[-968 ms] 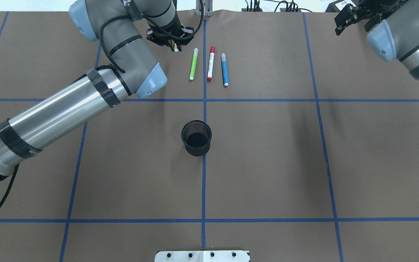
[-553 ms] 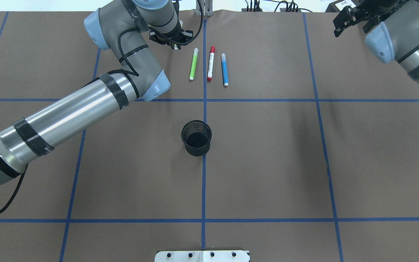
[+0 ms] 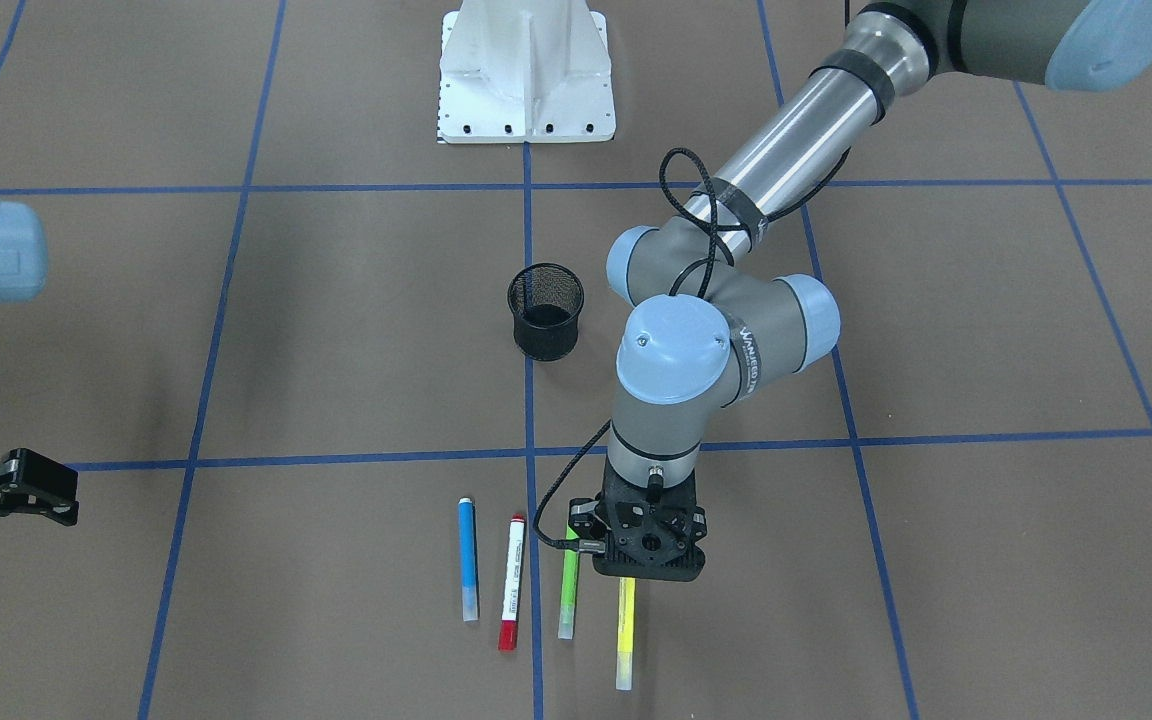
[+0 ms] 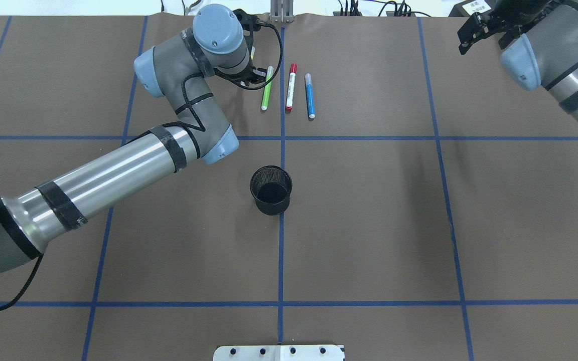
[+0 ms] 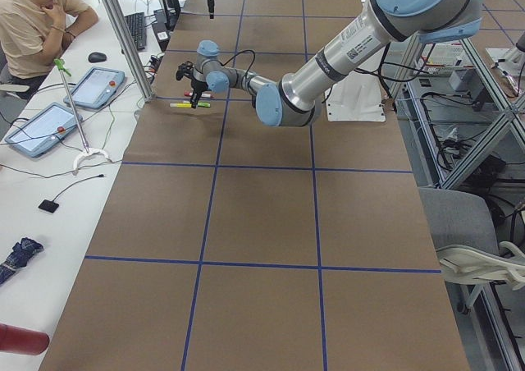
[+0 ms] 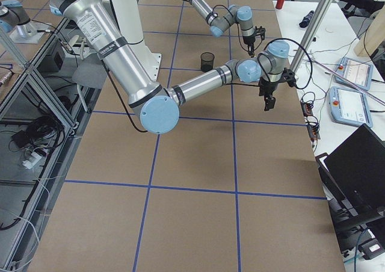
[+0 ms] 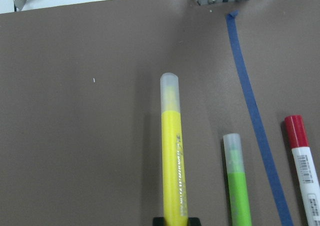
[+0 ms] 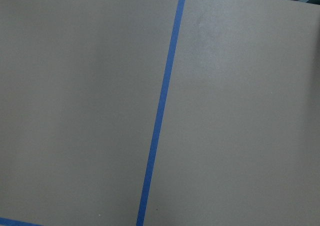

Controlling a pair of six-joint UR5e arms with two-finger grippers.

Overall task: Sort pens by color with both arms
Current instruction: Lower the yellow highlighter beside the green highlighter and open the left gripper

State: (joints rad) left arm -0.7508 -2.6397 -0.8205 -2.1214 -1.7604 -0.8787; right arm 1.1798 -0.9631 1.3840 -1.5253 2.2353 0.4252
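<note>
Pens like these are light, stiff plastic tubes, so you need little force, but their round, smooth barrels can roll or slip if you pinch off-centre. The yellow pen [image 7: 174, 166] is held just above the desk, near its far edge, parallel to the green pen [image 3: 568, 590] just beside it. The white-barrelled pen with red ends [image 3: 510, 590] and the blue pen [image 3: 468, 565] come next in the same row.

In the left wrist view the left jaws appear closed around the yellow pen low on its barrel, well away from the pale cap. That hold looks right to me: the barrel is rigid, while a cap could pull off. A grip nearer the middle would stop the long free end from drooping or swinging.

Your right arm [image 4: 560, 65] hangs well apart from the row, over bare desk, and the right jaws look spread open and empty. If you send it for the blue pen, close across the barrel's width, squarely. The black mesh cup [image 3: 546, 310] stands nearer the robot, apart from all four pens.
</note>
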